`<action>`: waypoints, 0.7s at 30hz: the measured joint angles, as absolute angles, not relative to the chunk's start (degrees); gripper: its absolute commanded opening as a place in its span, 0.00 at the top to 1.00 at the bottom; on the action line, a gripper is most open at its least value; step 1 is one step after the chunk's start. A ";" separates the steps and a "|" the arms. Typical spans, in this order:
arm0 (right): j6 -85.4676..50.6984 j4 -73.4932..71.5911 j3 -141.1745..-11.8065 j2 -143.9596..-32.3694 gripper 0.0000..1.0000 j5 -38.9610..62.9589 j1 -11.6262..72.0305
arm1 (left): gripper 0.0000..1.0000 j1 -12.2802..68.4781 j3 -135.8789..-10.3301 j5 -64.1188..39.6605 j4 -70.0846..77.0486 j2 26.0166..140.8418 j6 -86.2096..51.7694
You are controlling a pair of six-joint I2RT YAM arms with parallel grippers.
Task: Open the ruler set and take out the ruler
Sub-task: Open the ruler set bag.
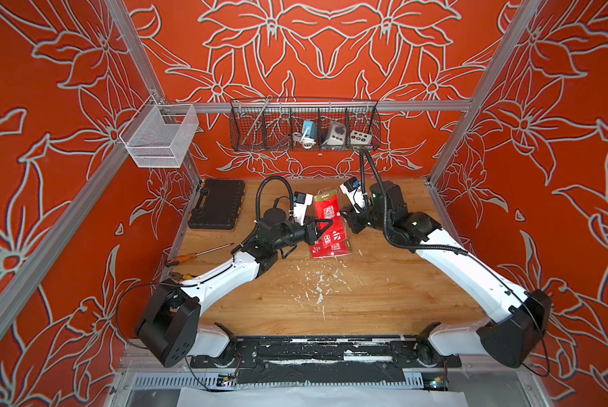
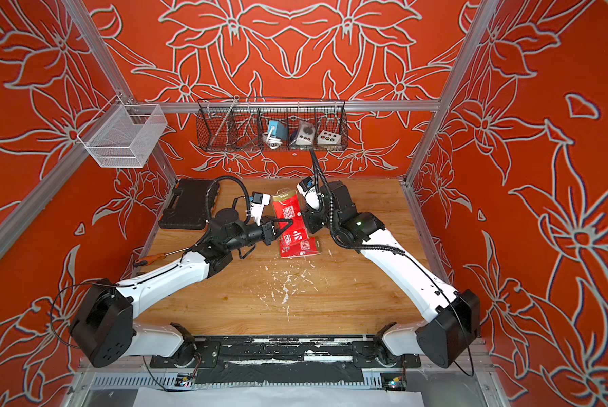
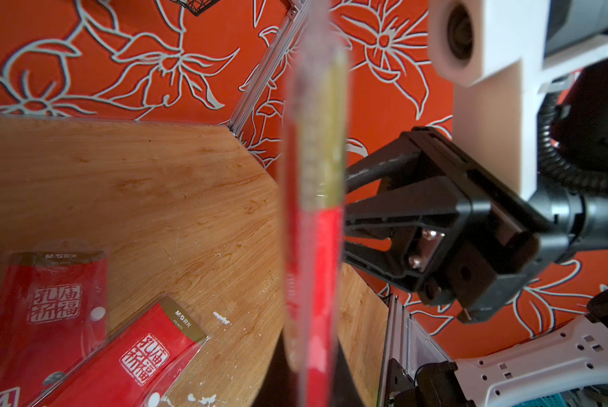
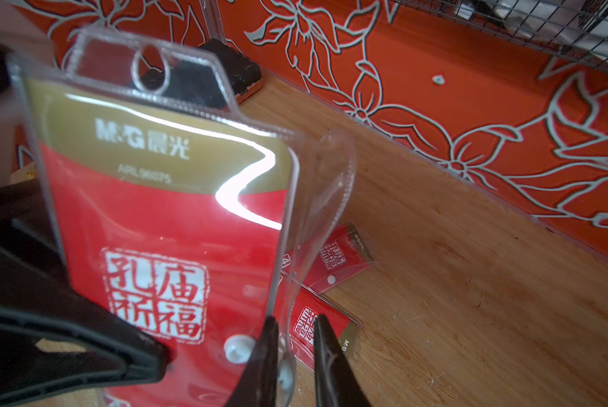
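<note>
A ruler set (image 1: pixel 325 204) in a red and gold card inside a clear plastic sleeve stands upright above the table, seen in both top views (image 2: pixel 288 211). My left gripper (image 1: pixel 325 225) is shut on its lower part; in the left wrist view the sleeve (image 3: pixel 313 211) shows edge-on. My right gripper (image 4: pixel 295 352) is at the sleeve's side, its jaws a narrow gap apart, with the peeled-back clear flap (image 4: pixel 316 218) and its snap between them. One fingertip (image 4: pixel 267 352) touches the flap. The ruler itself is hidden inside the sleeve.
Two more red ruler packs (image 1: pixel 330 245) lie flat on the wooden table (image 1: pixel 366 299) under the held one. A black tool case (image 1: pixel 218 204) and a screwdriver (image 1: pixel 197 253) lie at the left. A wire basket (image 1: pixel 304 127) hangs on the back wall.
</note>
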State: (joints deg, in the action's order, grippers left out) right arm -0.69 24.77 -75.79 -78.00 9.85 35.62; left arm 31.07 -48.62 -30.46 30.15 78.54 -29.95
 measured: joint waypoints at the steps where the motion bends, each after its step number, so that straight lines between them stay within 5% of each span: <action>1: -0.95 24.97 -75.94 -78.02 0.91 10.52 35.57 | 1.00 31.07 -48.62 -30.41 30.20 78.52 -29.95; 5: -1.54 25.28 -76.14 -78.06 1.00 12.69 34.94 | 1.00 31.07 -48.62 -30.35 30.37 78.48 -29.91; 13: -4.54 25.26 -75.99 -77.82 1.00 21.47 31.05 | 0.99 31.07 -48.73 -28.75 29.95 78.48 -28.69; 21: -9.96 24.84 -74.02 -75.70 1.00 31.29 24.40 | 0.61 30.50 -51.35 -26.11 29.08 80.34 -26.92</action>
